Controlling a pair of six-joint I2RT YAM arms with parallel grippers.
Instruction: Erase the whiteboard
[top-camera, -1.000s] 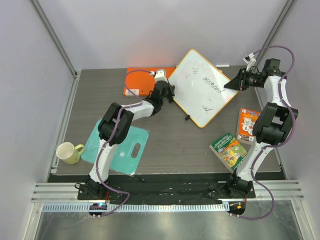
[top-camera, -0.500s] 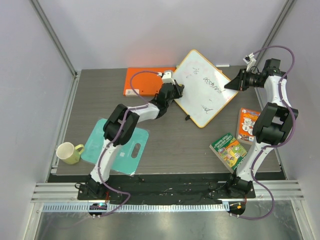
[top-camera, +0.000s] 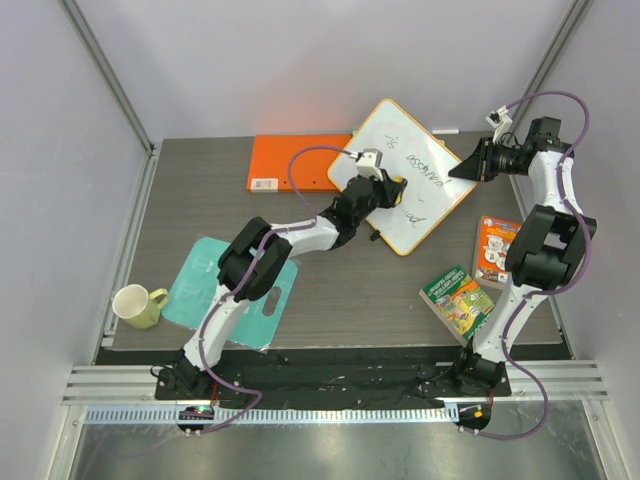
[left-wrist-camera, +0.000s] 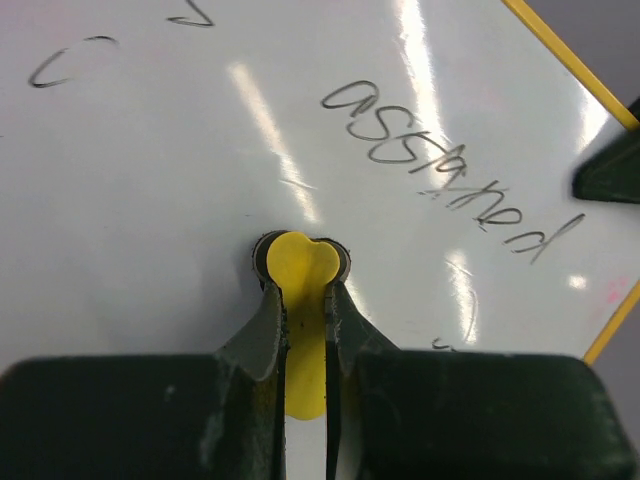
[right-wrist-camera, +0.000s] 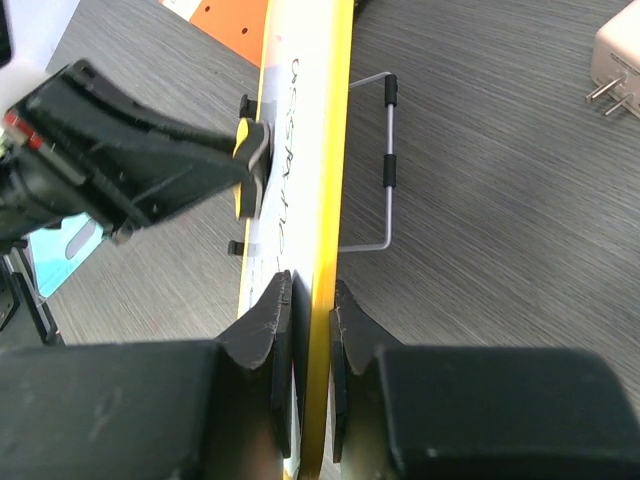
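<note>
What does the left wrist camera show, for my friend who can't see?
The left gripper pinches a small yellow eraser against the whiteboard. Dark handwriting reading "assigned" sits just beyond it.

A small yellow eraser piece (left-wrist-camera: 298, 262) is clamped between the closed fingers of the left end effector (left-wrist-camera: 300, 285), and its rounded tip is set against the glossy whiteboard (left-wrist-camera: 150, 180). Dark handwriting (left-wrist-camera: 440, 180) is seen just beyond it. The board's yellow rim (left-wrist-camera: 570, 50) is crossed by a dark shape (left-wrist-camera: 610, 170) at the right edge.
</note>
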